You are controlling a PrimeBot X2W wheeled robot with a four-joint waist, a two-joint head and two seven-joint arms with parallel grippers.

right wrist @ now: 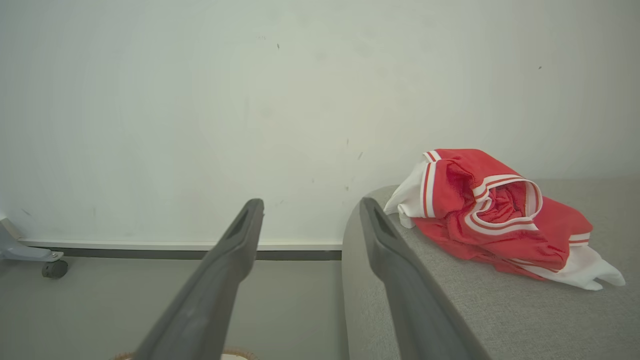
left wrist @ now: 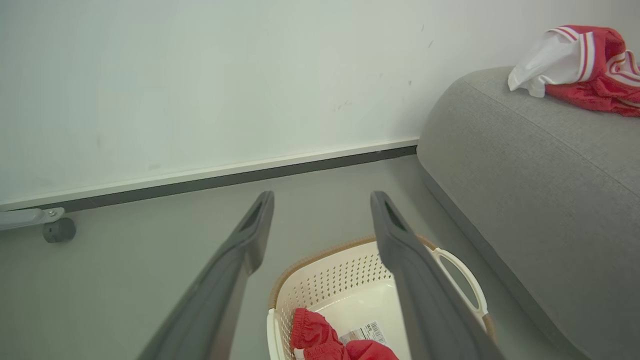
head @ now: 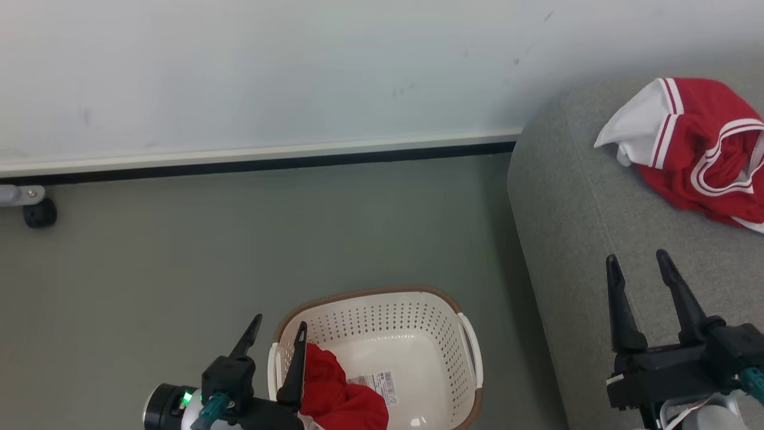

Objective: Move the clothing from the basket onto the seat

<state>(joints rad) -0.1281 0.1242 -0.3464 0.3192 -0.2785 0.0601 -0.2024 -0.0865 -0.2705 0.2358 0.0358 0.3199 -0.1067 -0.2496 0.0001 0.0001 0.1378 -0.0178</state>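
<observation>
Nearest the robot, the left gripper [head: 280, 322], with two long dark fingers, stands with jaws spread wide and nothing between them, poised at the near left corner of the cream-white perforated plastic basket [head: 388, 319] with its brown woven-look rim. In the head view its inner finger crosses the basket's left rim and the edge of the crumpled, shiny red garment [head: 340, 397], which is bunched in that corner beside a printed label [head: 373, 382]. Whether finger and cloth touch cannot be determined. The left wrist view places the red garment low between the fingers, below their tips. The right gripper [head: 637, 257], likewise spread and empty, hangs over the near part of the large grey fabric-upholstered seat [head: 573, 197], which stands just right of the basket. Farther along the seat lies a second garment [head: 698, 137], red with white panels and red-and-white striped trim, heaped and well apart from the right gripper. Beyond are the grey floor [head: 179, 251], a dark skirting strip [head: 298, 161], a pale wall [head: 298, 71] and a small black caster [head: 40, 213] at far left. Assessment: the task appears part done, with one piece on the seat and one in the basket, and the step in hand is the approach for a pick. The next move calls for the left gripper to descend into the corner, straddle a raised fold and close firmly. The slippery fabric may slide free, and the lift must clear the rim before swinging right to the seat.
</observation>
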